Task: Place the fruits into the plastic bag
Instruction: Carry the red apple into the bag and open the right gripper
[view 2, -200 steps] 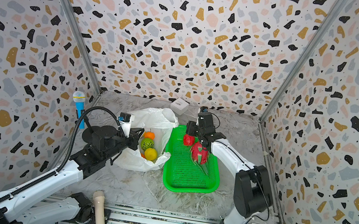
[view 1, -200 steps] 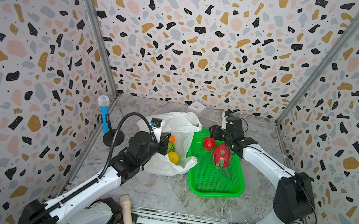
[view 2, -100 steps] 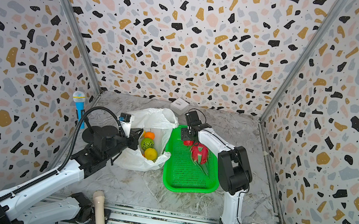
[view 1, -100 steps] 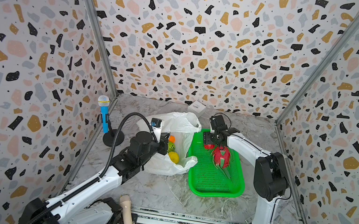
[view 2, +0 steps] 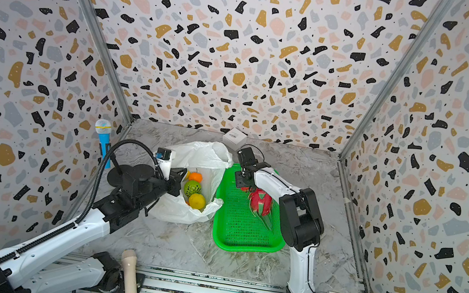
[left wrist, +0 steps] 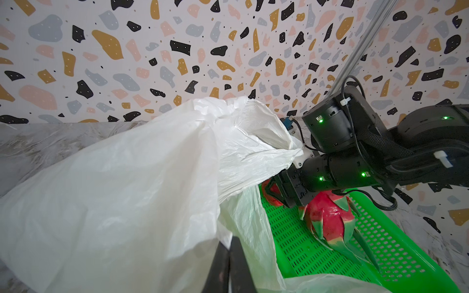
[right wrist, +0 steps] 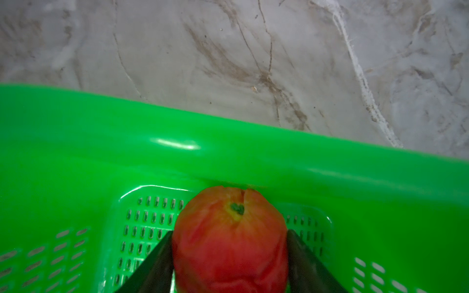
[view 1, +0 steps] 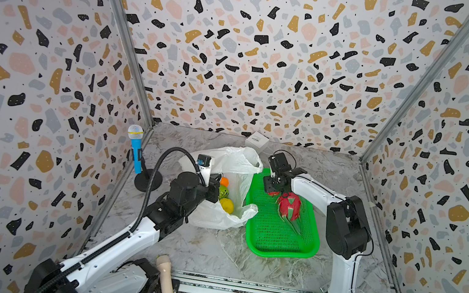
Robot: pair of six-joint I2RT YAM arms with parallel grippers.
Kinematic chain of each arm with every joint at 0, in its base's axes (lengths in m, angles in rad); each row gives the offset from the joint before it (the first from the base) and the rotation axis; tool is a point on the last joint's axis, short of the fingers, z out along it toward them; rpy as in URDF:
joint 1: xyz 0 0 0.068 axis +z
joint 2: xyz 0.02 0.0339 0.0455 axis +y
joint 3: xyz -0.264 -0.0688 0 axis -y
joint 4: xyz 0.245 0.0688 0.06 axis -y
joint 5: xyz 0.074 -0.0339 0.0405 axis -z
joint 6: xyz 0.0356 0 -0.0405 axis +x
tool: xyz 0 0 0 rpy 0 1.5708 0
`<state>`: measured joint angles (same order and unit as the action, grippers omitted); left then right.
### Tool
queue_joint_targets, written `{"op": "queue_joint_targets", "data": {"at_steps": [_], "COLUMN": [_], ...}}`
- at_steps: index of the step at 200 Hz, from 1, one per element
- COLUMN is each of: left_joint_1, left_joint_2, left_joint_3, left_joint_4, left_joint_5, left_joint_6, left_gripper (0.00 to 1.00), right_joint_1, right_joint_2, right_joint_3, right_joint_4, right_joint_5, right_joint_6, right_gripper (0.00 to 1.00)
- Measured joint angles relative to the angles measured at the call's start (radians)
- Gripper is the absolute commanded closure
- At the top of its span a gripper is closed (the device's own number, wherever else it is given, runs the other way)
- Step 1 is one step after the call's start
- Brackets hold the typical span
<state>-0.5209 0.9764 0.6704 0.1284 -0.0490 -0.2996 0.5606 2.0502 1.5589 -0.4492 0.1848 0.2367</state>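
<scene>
White, crinkled plastic bag (view 1: 214,218) lay on the marble table (view 1: 193,250) just beside the green mesh basket (view 1: 283,253), its mouth open. Inside we counted an orange fruit (view 1: 224,181), a green fruit (view 1: 223,191) and a yellow fruit (view 1: 226,205). Left gripper (view 1: 215,184): fingers (left wrist: 238,266) together, pinching the bag's rim. Right gripper (right wrist: 229,233), low at the basket's far end: fingers (right wrist: 157,258) pressed against both sides of a red round fruit (right wrist: 229,241) close to the end wall. We logged one dragon fruit (view 1: 289,206) just beside it in the basket.
</scene>
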Motion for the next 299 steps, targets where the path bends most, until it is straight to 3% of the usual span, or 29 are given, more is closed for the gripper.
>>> {"op": "queue_joint_targets", "data": {"at_steps": [41, 80, 117, 145, 189, 240, 276, 299], "left_joint_1": [0.000, 0.000, 0.000, 0.000, 0.000, 0.000, 0.000, 0.000], "left_joint_2": [0.000, -0.005, -0.009, -0.013, -0.025, -0.082, -0.111, -0.113], "left_joint_3": [0.000, 0.000, 0.000, 0.000, 0.000, -0.001, -0.026, -0.035], "left_joint_4": [-0.001, -0.002, -0.002, -0.002, -0.002, -0.016, -0.019, -0.032], "left_joint_5": [-0.002, 0.010, 0.032, 0.040, 0.038, 0.001, -0.022, -0.031], "left_joint_6": [0.000, 0.000, 0.003, 0.002, -0.002, -0.016, -0.031, -0.031], "left_gripper": [1.00, 1.00, 1.00, 1.00, 1.00, 1.00, 1.00, 1.00], "right_joint_1": [0.000, 0.000, 0.006, 0.077, 0.238, 0.302, 0.341, 0.357], "right_joint_2": [-0.063, -0.275, -0.558, -0.632, -0.446, -0.118, 0.025, 0.051], "right_joint_3": [-0.086, -0.244, -0.412, -0.472, -0.422, -0.198, -0.066, -0.049], "right_joint_4": [0.062, 0.109, 0.227, 0.334, 0.465, 0.521, 0.532, 0.532], "right_joint_5": [-0.020, -0.063, -0.226, -0.373, -0.544, -0.706, -0.846, -0.915], "right_joint_6": [0.014, 0.054, 0.082, 0.083, 0.080, 0.083, 0.085, 0.092], "right_gripper": [0.49, 0.50, 0.51, 0.50, 0.49, 0.45, 0.22, 0.13]}}
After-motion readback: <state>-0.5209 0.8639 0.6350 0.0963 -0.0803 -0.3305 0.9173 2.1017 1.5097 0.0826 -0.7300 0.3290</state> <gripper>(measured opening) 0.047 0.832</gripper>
